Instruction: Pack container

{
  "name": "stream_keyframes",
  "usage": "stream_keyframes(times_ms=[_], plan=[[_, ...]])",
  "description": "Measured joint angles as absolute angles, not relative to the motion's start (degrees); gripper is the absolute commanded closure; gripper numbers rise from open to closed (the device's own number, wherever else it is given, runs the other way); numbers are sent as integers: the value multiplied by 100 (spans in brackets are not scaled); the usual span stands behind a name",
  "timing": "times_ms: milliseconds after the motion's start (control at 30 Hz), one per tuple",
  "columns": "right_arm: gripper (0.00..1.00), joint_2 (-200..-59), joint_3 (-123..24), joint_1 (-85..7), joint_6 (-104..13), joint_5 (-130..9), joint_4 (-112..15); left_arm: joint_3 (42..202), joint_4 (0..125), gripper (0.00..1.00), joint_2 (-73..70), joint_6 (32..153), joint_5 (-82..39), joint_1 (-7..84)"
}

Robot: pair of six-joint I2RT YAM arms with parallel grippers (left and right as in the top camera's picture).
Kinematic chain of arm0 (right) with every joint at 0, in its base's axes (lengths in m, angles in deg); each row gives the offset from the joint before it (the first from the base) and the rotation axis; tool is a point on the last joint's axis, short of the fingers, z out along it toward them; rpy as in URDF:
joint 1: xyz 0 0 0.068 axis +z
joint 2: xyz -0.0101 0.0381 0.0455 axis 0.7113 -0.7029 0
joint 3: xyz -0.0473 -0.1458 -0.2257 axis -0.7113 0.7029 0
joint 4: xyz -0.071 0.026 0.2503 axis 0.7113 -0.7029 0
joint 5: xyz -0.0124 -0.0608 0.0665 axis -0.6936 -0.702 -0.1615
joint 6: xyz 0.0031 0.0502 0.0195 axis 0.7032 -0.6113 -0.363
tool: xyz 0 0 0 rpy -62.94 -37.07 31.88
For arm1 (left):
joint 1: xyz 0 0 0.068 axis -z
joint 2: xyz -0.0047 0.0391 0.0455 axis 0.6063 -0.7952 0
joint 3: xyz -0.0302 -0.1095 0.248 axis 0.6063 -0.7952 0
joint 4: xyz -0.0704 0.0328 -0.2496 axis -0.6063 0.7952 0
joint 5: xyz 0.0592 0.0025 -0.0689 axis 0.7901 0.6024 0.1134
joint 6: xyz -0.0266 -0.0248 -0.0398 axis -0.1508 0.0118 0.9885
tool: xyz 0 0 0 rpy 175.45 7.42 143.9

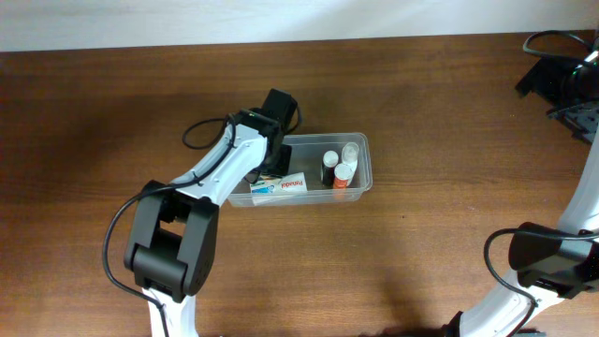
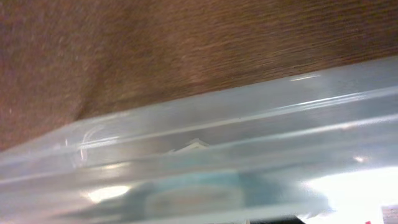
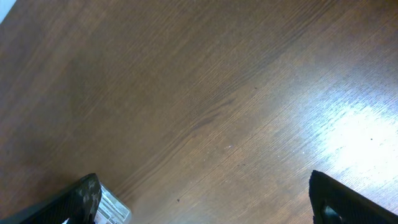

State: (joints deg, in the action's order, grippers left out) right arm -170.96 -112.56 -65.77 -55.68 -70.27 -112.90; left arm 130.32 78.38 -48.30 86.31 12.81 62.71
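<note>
The clear plastic container (image 1: 363, 157) sits at the table's middle. Inside lie a white and blue box (image 1: 281, 185) along the front wall and three small bottles (image 1: 339, 167) at the right end. My left gripper (image 1: 271, 165) reaches down into the container's left end, holding the box; its fingers are hidden by the arm. The left wrist view shows the table and the blurred container wall (image 2: 249, 118) very close, with a teal shape (image 2: 199, 193) behind it. My right gripper (image 3: 205, 208) is open and empty over bare wood, far off at the table's right edge (image 1: 560, 82).
The brown wooden table (image 1: 112, 140) stretches all round the container. A black cable (image 1: 198, 131) loops by the left arm. The right arm's base and links stand at the lower right (image 1: 547, 257).
</note>
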Motion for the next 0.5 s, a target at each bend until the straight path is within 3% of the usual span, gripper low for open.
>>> stream_keyframes(times_ms=[100,500], plan=[[2,-17096,-11256,-6577,-5561,-7027,-11290,13032,7838,54,-4830,8756,1257,6262],[2,-17096,-11256,-6577,-5563,-7027,-11290,13032,7838,53,-4830,8891,1198,6265]])
